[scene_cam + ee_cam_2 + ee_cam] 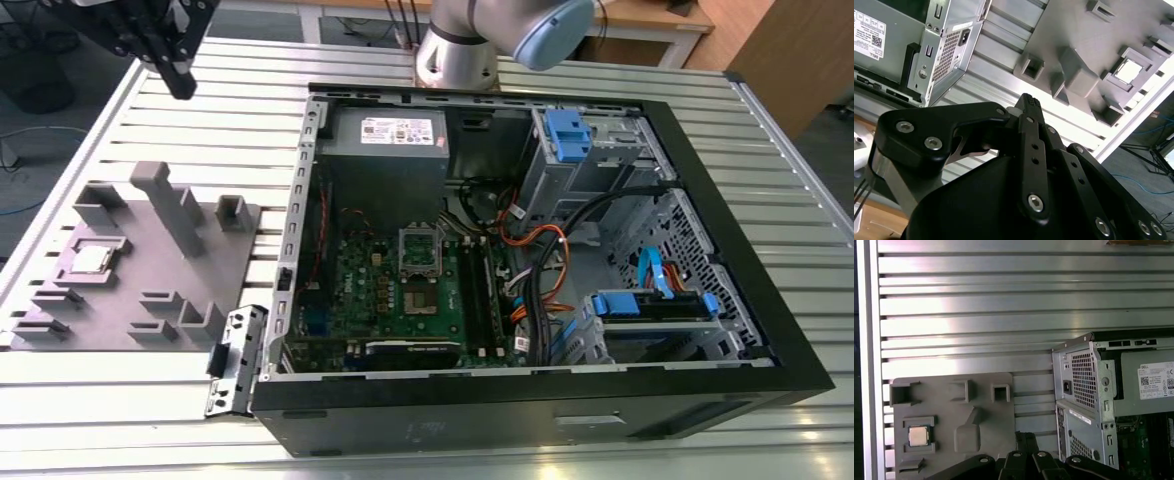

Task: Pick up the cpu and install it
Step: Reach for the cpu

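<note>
The cpu (91, 258) is a small square chip with a pale metal top. It lies flat in a square pocket of the grey holder block (147, 300) on the exterior view's left; both wrist views show it (1129, 71) (918, 436). My black gripper (183, 86) hangs high over the slatted table beyond the block's far end, well apart from the chip. Its fingers (1029, 107) are pressed together, shut on nothing. The green board (387, 290) with its silver socket frame (418, 250) lies inside the open computer case (747, 300).
The black case walls stand up around the board, with a grey power supply (387, 135), blue drive brackets (567, 130) and loose cables (547, 270) inside. Grey pegs (167, 200) rise from the holder block. A metal bracket (234, 360) lies by the case's near corner.
</note>
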`<state>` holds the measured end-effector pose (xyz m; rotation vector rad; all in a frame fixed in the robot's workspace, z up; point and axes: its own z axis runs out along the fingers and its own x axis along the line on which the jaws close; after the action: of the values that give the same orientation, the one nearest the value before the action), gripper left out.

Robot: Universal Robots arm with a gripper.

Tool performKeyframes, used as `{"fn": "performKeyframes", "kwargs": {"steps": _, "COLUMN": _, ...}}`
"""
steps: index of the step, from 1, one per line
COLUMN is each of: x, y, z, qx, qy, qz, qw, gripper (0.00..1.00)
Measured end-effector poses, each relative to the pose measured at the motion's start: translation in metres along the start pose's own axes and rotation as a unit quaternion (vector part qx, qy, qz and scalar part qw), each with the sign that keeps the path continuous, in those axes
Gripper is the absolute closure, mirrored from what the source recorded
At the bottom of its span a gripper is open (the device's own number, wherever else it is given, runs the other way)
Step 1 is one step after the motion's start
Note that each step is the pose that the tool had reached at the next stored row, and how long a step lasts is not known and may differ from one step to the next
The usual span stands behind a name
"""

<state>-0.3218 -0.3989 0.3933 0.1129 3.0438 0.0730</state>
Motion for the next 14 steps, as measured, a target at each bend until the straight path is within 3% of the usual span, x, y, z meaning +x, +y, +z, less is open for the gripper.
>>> {"fn": "performKeyframes", "kwargs": {"steps": 14, "x": 0.0203, "y": -0.0015, "z": -0.002, "qx": -0.0002, "qy": -0.0024, "qz": 0.0, "qw": 1.0, "gripper": 0.89}}
